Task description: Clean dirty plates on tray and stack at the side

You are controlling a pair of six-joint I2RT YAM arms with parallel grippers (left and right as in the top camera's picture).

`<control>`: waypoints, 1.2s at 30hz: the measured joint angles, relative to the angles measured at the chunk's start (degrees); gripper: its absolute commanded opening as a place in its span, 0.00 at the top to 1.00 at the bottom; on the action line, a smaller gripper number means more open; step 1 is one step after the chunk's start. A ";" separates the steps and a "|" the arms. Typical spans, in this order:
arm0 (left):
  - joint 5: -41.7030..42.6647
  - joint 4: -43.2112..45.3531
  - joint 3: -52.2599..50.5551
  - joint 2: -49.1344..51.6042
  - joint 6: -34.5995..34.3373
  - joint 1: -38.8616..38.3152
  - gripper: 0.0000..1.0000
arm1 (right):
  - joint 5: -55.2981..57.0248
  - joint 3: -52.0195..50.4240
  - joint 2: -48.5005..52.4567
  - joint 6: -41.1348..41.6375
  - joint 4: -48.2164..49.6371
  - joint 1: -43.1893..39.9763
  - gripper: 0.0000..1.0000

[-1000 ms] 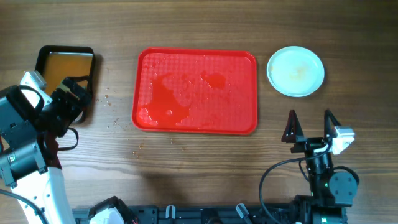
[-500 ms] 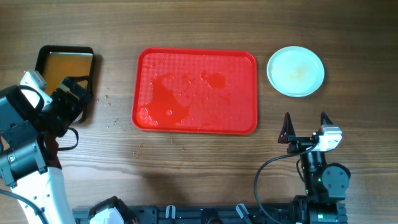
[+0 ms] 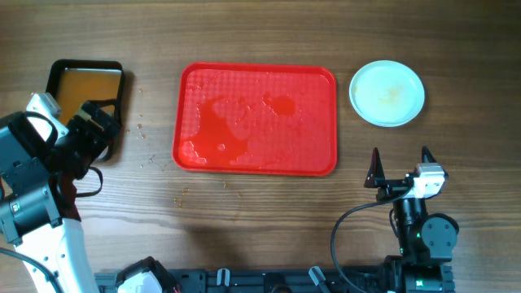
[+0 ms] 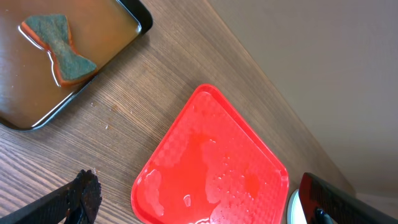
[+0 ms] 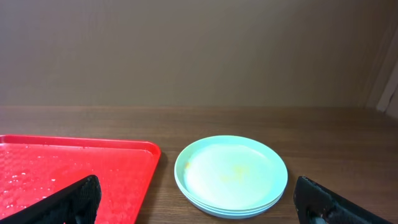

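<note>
The plates (image 3: 387,93) sit in one stack on the bare wood right of the red tray (image 3: 256,120), and the top plate carries a faint yellowish mark. In the right wrist view the plates (image 5: 231,174) show layered rims beside the tray (image 5: 68,177). The tray holds only wet patches. My right gripper (image 3: 400,159) stands open on the near side of the stack, apart from it, with nothing between its fingers (image 5: 74,198). My left gripper (image 3: 94,124) hangs open by the black tray, and its wrist view looks across at the red tray (image 4: 214,168) and a sliver of plate (image 4: 292,210).
A black tray (image 3: 85,88) of brownish water stands at the far left, with a green and orange sponge (image 4: 61,48) lying in it. Small water drops dot the wood between the two trays. The arm bases and cables run along the table's near edge.
My right gripper drew back slightly toward the near edge and a little left, then stopped. The left arm, tray and plates have not moved.
</note>
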 measured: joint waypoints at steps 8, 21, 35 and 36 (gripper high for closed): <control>0.00 0.00 0.00 0.00 0.00 0.00 0.00 | 0.02 0.00 0.00 -0.02 0.00 0.00 0.00; -3.96 7.15 -12.48 -4.02 1.01 -14.93 0.00 | 0.02 -0.02 -0.02 -0.02 0.07 0.00 0.00; -7.41 51.78 -56.43 -39.43 1.51 -26.60 0.00 | 0.02 -0.02 -0.07 -0.04 0.02 0.00 0.00; -8.11 51.82 -57.24 -40.94 1.53 -26.60 0.00 | 0.02 -0.02 -0.07 -0.04 0.02 0.00 0.00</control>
